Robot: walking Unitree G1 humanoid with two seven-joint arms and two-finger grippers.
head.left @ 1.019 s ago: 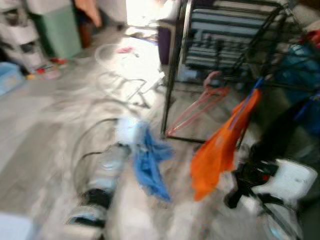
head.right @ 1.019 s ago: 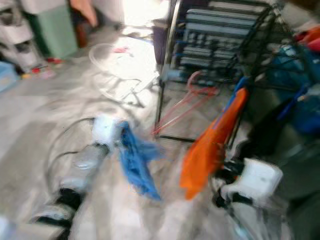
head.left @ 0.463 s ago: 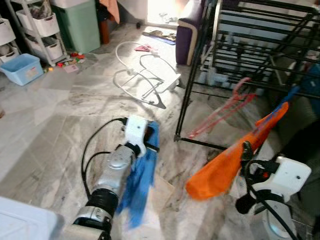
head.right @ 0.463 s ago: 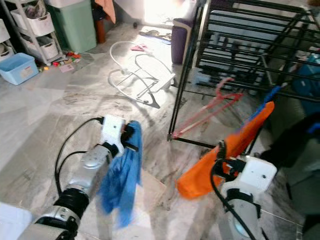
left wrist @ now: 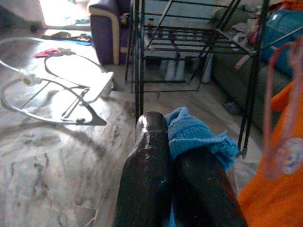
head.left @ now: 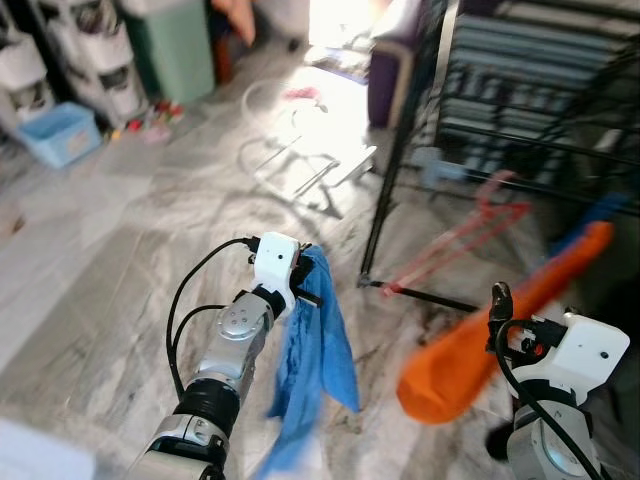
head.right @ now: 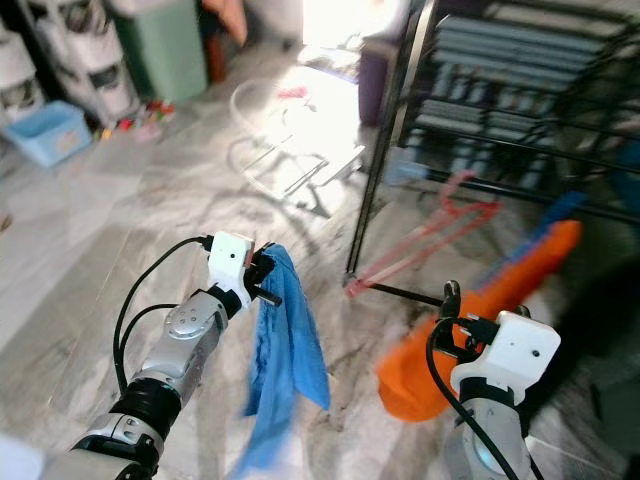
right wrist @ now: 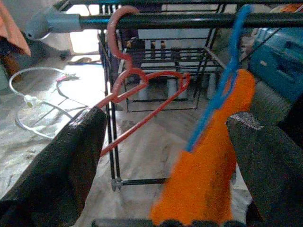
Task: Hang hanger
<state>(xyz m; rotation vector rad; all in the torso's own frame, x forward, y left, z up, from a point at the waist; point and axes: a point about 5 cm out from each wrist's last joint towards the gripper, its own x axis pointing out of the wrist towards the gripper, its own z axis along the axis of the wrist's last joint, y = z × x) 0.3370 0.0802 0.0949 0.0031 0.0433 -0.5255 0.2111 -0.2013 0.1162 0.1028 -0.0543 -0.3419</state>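
Left end effector (left wrist: 175, 175) clamps blue cloth (head.left: 312, 375); pink hanger (right wrist: 137, 90) on rack (right wrist: 180, 21).

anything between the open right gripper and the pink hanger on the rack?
In the right wrist view, bare air and floor separate the right gripper from the pink hanger; the orange garment on its blue hanger hangs beside that line.

Daylight floods in at 12 o'clock, blowing out a white patch on the floor (head.left: 120, 290). Both eye views are softly motion-blurred, worst toward the edges. Wrist views are sharper; the near black fingers (right wrist: 57, 175) sit out of focus and dark.
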